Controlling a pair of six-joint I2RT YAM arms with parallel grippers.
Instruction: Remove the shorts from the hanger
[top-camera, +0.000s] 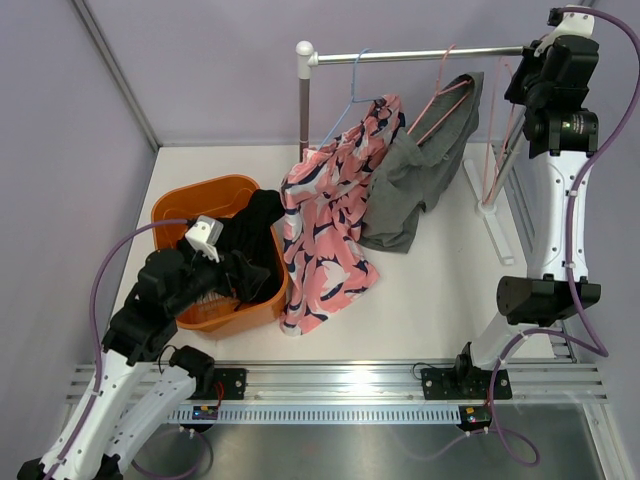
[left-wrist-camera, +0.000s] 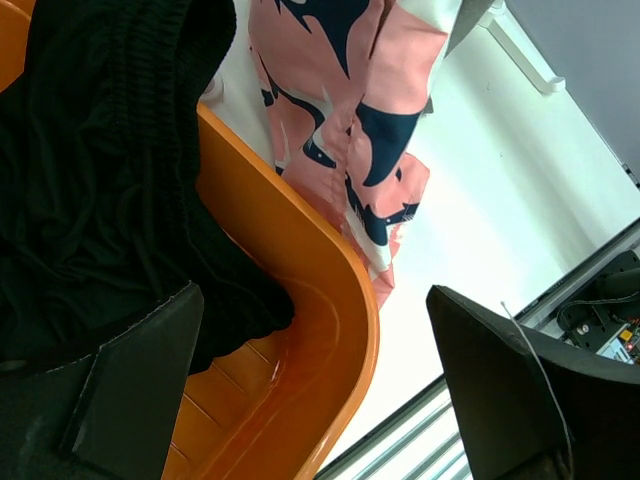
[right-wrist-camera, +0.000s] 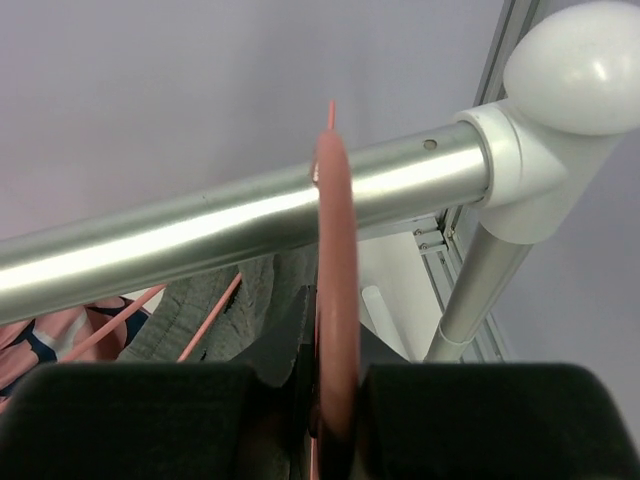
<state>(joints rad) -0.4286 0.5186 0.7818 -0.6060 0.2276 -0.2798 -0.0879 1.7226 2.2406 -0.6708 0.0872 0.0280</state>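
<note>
Black fabric first: the black shorts (left-wrist-camera: 90, 180) are lying bunched in the orange basket (left-wrist-camera: 330, 300) at the left of the top view, one fold draping over its rim. I'm watching the left gripper (left-wrist-camera: 315, 300) hovering just above them, jaws spread wide and holding nothing.

Just right of the basket, the patterned pink shorts (top-camera: 325, 230) are hanging from a blue hanger (top-camera: 352, 85), their hem trailing on the table (top-camera: 440, 290). The grey shorts (top-camera: 420, 170) are hanging beside them on a pink hanger (top-camera: 445, 100).

At the upper right, the right gripper (right-wrist-camera: 335, 400) is pinching a pink hook (right-wrist-camera: 335, 250) where it is crossing the rail (right-wrist-camera: 200, 235), jaws clamped tight on the wire. I cannot tell whether that hook belongs to the grey pair's hanger.

My worry is that tugging the hook sideways could set the neighbouring hangers swinging, or slide a pair off onto the table. The draped black fold could also be snagging on the left fingers as they lift.

A label (top-camera: 575, 122) on the right arm is showing print too small to read.
</note>
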